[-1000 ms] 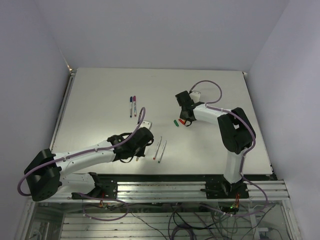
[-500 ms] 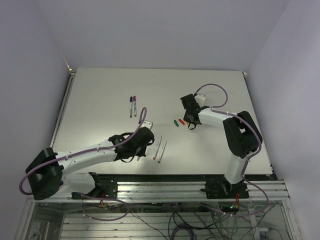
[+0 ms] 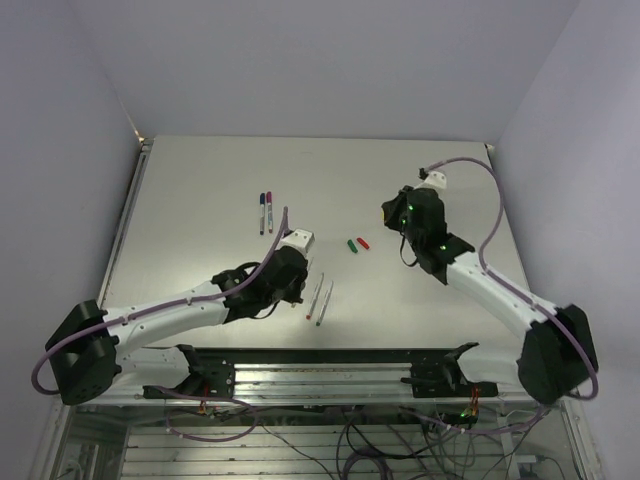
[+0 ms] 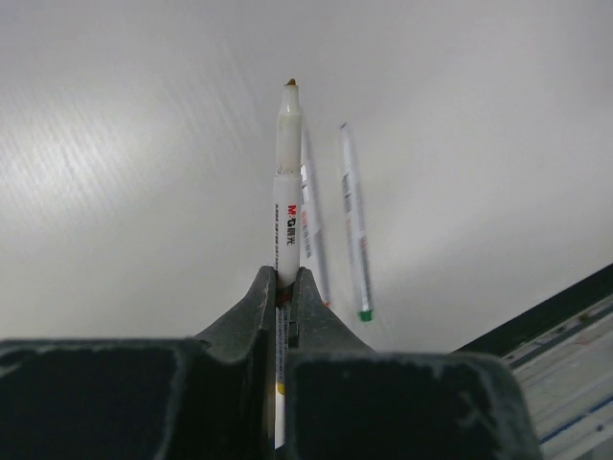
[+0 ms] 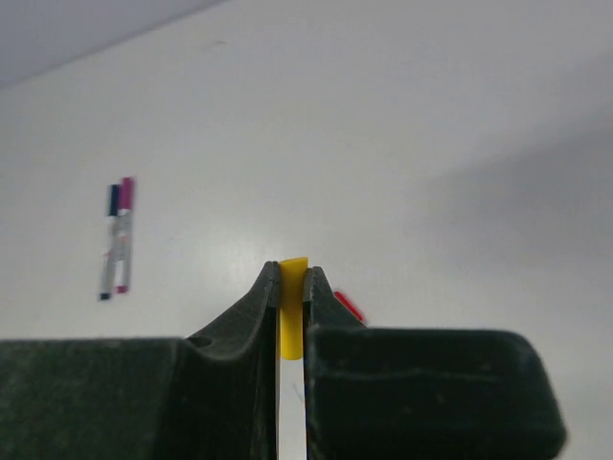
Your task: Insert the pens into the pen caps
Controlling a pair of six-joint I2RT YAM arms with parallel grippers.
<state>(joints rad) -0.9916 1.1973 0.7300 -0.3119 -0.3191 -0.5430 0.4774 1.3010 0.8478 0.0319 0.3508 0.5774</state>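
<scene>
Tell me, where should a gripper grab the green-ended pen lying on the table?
Probably mid-barrel, from straight above, fingers straddling its width. The green-ended pen lies flat on the table; the red-ended pen lies close beside it, so one finger must slip between them.

Both arms extended, each gripper closed on something small.
The left arm [image 3: 170,315] stretches low, forward and to the right, its left gripper [image 4: 284,280] pinching a pen [image 4: 286,192] by the barrel. The right arm [image 3: 495,290] angles forward and left, its right gripper [image 5: 291,278] clamped on a yellow cap [image 5: 292,321].
</scene>
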